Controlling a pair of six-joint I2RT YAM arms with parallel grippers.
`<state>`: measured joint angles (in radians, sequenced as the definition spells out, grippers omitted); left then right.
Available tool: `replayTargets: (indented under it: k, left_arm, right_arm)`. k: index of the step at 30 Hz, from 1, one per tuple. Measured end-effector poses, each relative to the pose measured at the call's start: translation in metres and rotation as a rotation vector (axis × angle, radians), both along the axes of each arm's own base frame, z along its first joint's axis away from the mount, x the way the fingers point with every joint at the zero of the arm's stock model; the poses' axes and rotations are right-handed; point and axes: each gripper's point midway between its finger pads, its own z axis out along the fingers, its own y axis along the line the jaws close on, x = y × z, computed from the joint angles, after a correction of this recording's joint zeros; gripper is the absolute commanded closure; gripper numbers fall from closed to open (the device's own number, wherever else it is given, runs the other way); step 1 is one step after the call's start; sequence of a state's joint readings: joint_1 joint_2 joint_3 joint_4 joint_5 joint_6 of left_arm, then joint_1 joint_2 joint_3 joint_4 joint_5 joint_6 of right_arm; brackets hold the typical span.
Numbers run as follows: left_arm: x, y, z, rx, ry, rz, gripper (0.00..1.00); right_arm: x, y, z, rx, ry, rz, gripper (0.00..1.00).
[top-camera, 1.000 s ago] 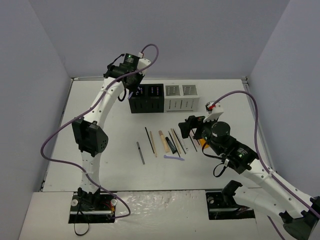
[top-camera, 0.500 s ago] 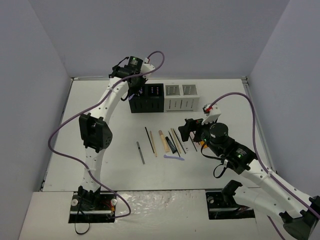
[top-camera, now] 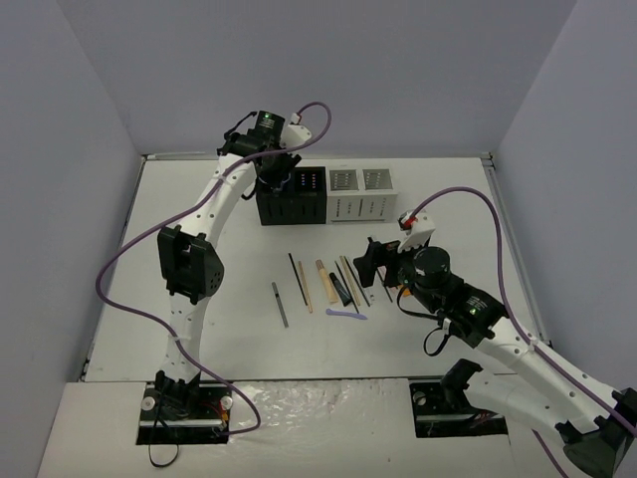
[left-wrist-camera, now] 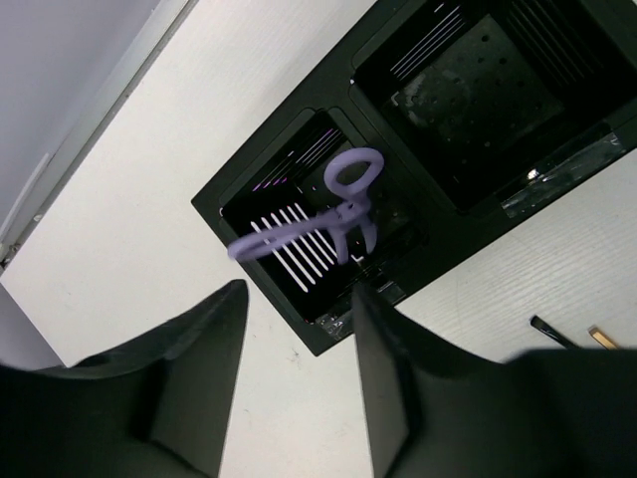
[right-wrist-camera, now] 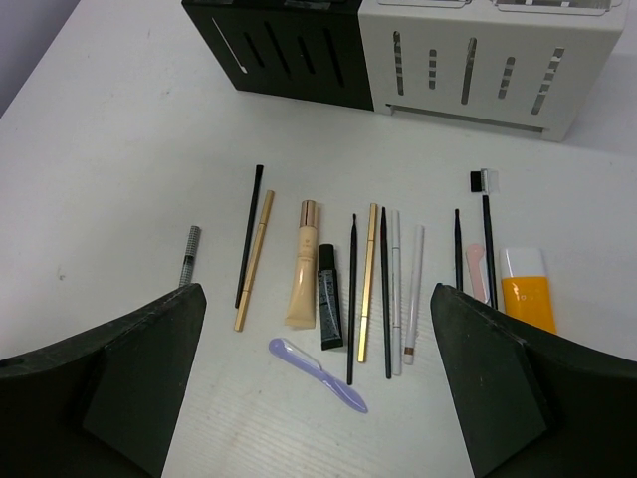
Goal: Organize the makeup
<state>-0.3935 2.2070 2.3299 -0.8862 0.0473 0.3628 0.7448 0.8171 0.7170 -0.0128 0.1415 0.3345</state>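
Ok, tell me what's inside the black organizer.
Lilac scissors, blurred, over one compartment of the black organizer; the next shows bare floor. What lies beneath the scissors is hidden.

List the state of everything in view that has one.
left gripper, open, above the black organizer
scissors, blurred, ungripped, over a black organizer compartment
right gripper, open, empty, above the makeup row
makeup row, lying flat, side by side
black organizer, upright, open-topped
white organizer, upright, beside the black one
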Motion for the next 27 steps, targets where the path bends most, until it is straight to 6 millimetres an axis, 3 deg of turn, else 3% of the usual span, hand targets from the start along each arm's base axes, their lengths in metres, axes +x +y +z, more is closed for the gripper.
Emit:
replayTargets:
  k: [7,12,14,17,23,25,27]
  left_arm:
    - [0.005,-0.003,0.004,-0.010,-0.030,0.016,0.41]
    - [-0.003,0.004,0.022,-0.049,-0.063,0.091,0.28]
    - [-0.017,0.012,0.037,-0.074,-0.081,0.129,0.17]
    - [-0.042,0.028,0.079,-0.136,-0.165,0.210,0.03]
    - [-0.123,0.071,0.179,-0.339,-0.396,0.355,0.03]
    - [-0.150,0.083,0.197,-0.406,-0.452,0.381,0.03]
    - [-0.173,0.092,0.194,-0.441,-0.460,0.400,0.03]
  right_arm:
    - [0.000,0.001,-0.004,-0.014,0.007,0.011,0.07]
    - [0.001,0.011,-0.025,-0.057,0.062,0.039,0.10]
    - [-0.002,0.018,-0.038,-0.087,0.097,0.063,0.11]
    - [-0.007,0.030,-0.063,-0.136,0.161,0.098,0.14]
    - [-0.027,0.044,-0.127,-0.266,0.314,0.160,0.19]
    - [-0.033,0.046,-0.145,-0.309,0.358,0.174,0.22]
    - [-0.039,0.048,-0.160,-0.344,0.395,0.188,0.25]
